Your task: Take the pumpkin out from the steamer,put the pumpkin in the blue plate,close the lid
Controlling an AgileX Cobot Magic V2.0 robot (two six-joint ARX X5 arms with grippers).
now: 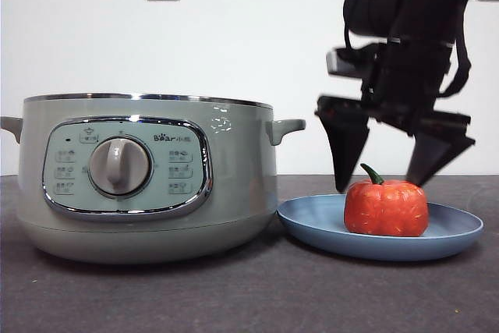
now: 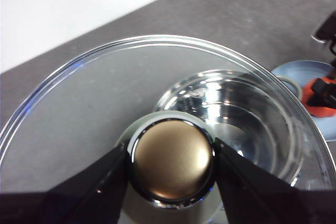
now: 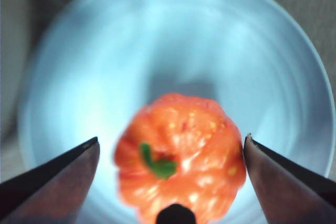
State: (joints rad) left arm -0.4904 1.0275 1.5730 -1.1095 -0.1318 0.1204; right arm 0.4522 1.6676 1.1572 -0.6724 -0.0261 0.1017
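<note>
A: 2 things are sitting low on the table in the front view: the steamer [image 1: 144,177] on one side with no cover on its rim, and the blue plate [image 1: 312,228] just beside it, with the pumpkin [image 1: 386,207] resting upright on the plate, green stem curling up.

B: And the arm there?

A: It is hanging down from the upper corner, big and dark. The right gripper [image 1: 387,165] is pointing downward, its 2 jaws spread wide, tips reaching down behind the pumpkin, 1 on each side, neither seeming to touch it.

B: What is the left wrist view showing?

A: The left gripper [image 2: 172,161] is clamping the round knob of the lid [image 2: 79,108], 1 black jaw pressing each side. Through the glass the steamer [image 2: 231,114] is showing, its shiny inner bowl lying underneath and off to one side. The plate [image 2: 294,74] and the pumpkin [image 2: 315,95] are peeking in at the edge, partly hidden by a dark gripper.

B: And the right wrist view?

A: It is looking straight down. The right gripper [image 3: 170,153] is standing open, jaws apart on both sides of the pumpkin [image 3: 181,161], gaps showing between. The plate [image 3: 173,51] is filling the frame, slightly blurred.
</note>
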